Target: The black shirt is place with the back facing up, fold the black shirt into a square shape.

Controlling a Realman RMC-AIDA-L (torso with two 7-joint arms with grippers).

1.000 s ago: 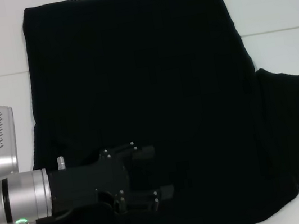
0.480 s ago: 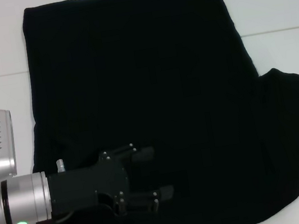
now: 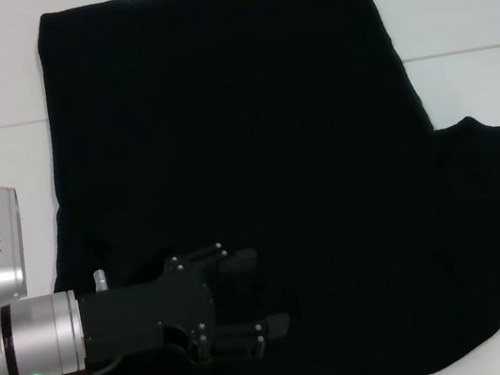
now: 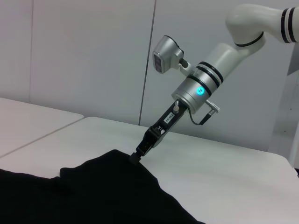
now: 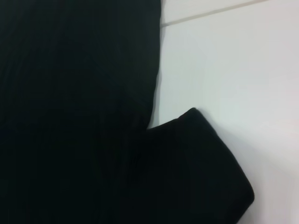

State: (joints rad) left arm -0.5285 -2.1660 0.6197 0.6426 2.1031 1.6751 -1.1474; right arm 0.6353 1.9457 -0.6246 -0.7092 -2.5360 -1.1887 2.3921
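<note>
One shirt (image 3: 249, 178) lies flat on the white counter (image 3: 449, 4). It is plain black and soft, with no letters showing. Its far edge is straight, and one sleeve (image 3: 496, 206) sticks out to the right. The near edge is a bit wavy and bumpy.

There are two pincers. The left pincer (image 3: 252, 292) rests over the near left part of the shirt, and its two black fingers (image 3: 241, 261) are spread apart with cloth showing between them. The right pincer (image 4: 136, 156) is at the tip of the right sleeve, squeezed together on the cloth there, with its arm slanting up and away.
</note>
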